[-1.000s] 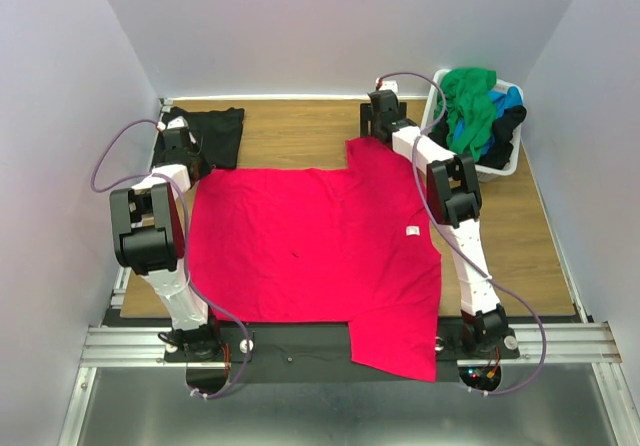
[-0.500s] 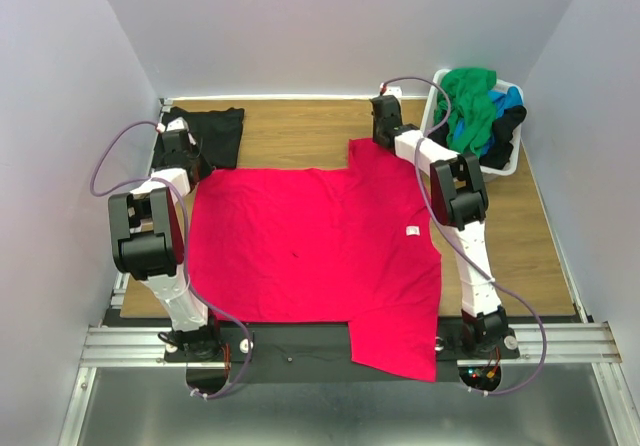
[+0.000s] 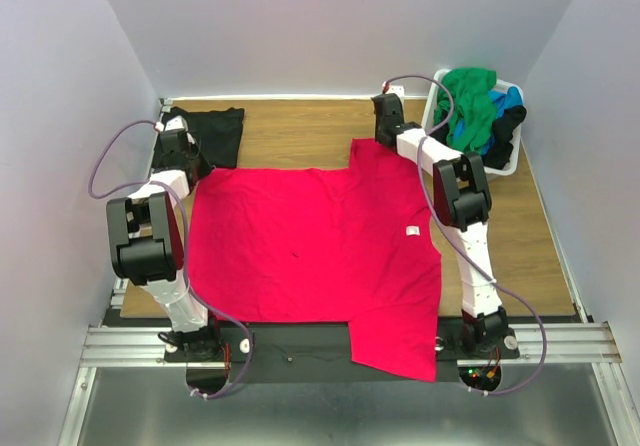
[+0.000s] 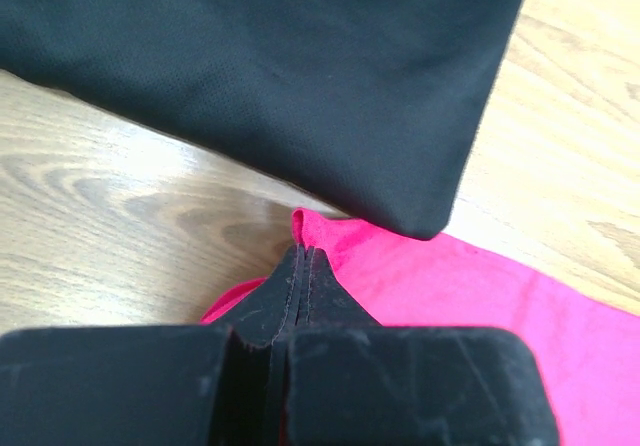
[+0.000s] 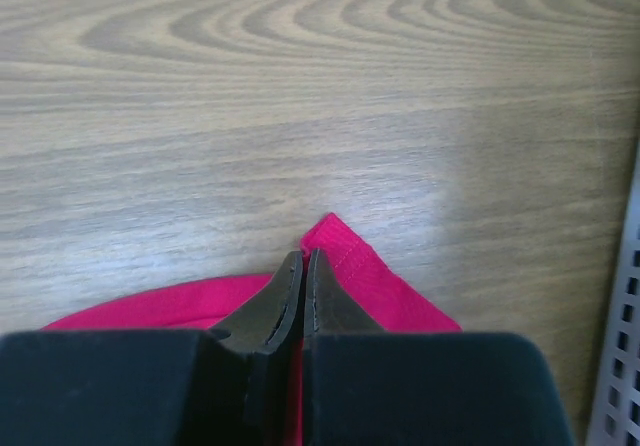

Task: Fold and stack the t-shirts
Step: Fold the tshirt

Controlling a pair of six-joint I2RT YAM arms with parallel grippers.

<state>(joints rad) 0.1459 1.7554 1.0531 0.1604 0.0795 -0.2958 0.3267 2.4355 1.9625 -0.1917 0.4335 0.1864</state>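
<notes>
Pinkish-red t-shirt spread flat | left pincer, right pincer pinching its corners

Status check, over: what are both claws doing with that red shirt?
Left gripper shut on red shirt corner. Right gripper shut on another corner. Black shirt lies beside left gripper.

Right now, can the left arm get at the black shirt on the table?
Probably not yet: black shirt lies just ahead, nothing between, but left gripper is shut on a corner of the red shirt.
</notes>
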